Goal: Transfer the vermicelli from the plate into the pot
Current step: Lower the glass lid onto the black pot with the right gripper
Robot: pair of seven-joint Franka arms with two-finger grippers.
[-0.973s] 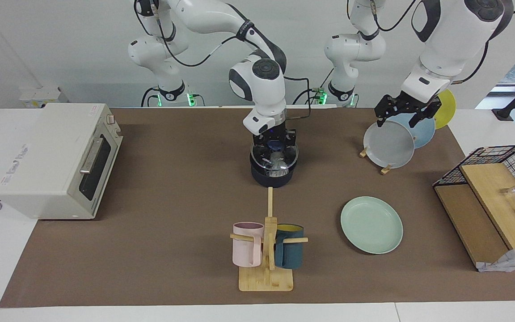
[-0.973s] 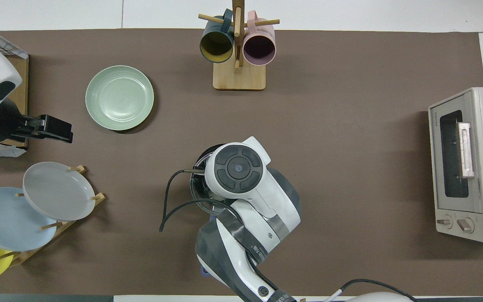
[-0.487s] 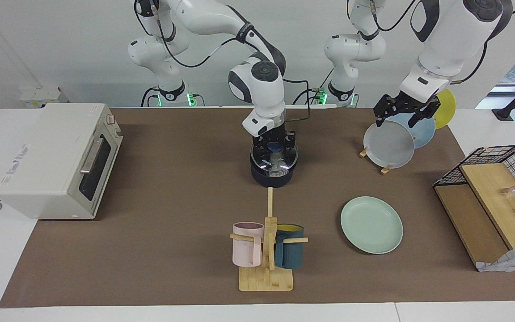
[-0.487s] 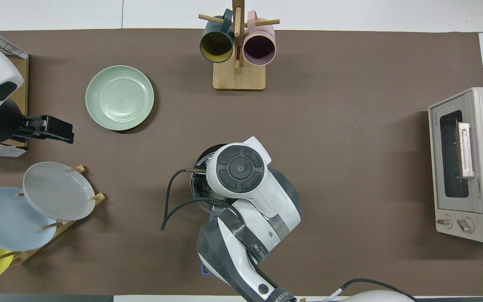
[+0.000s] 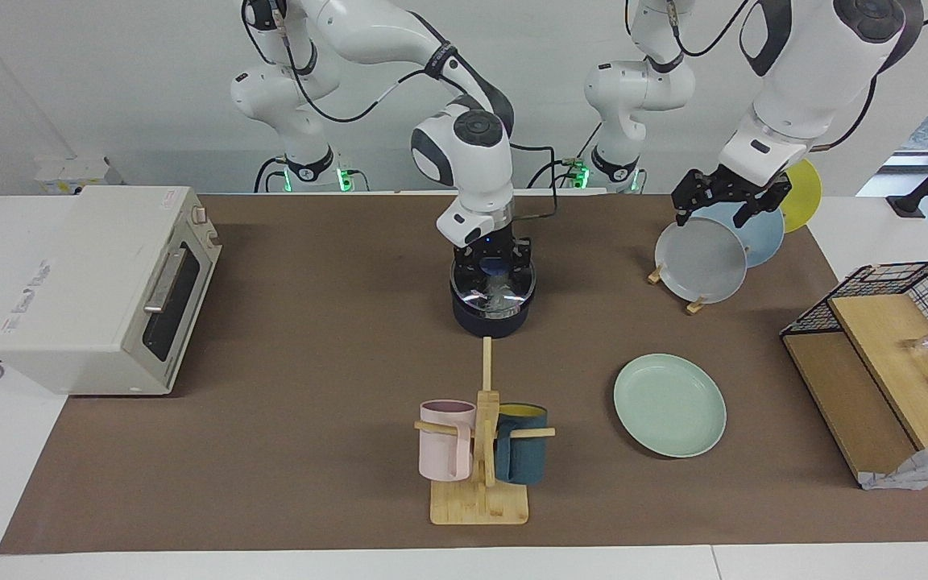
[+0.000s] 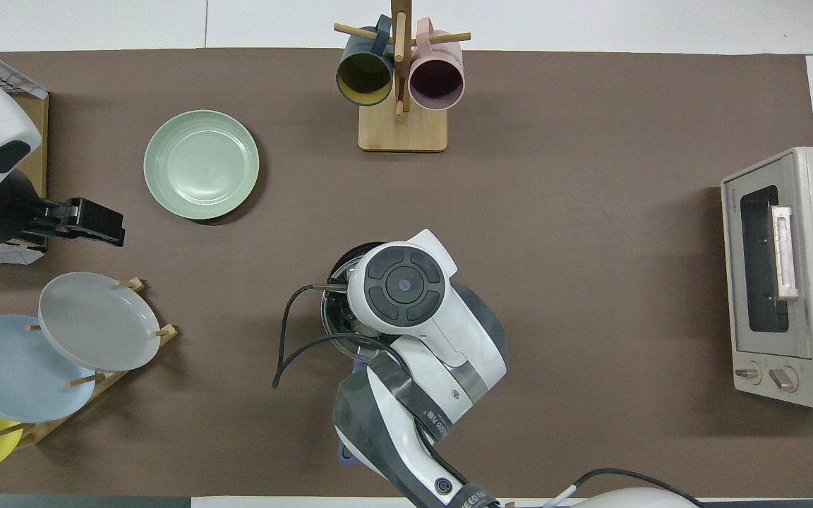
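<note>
1. Moved since a second ago: neither gripper, noticeably.
2. Right gripper is part shut on the blue knob (image 5: pixel 496 263) of a glass lid (image 5: pixel 515 290), fingertips apart; the lid is held level just above the pot's rim.
3. A whitish patch (image 5: pixel 499 301) is seen through the lid, inside the pot; whether it is the vermicelli cannot be told.
4. Left gripper is spread wide, nothing held, hung over the grey plate (image 5: pixel 700 262) in the plate rack (image 5: pixel 695 306), which is set toward the left arm's end from the pot.
5. Plate (image 5: pixel 669 405) is laid flat, farther from the robots than the pot, toward the left arm's end, well apart from it.
6. Mug stand (image 5: pixel 480 499) is placed farther from the robots than the pot; toaster oven (image 5: pixel 93 282) is set toward the right arm's end from the pot.
</note>
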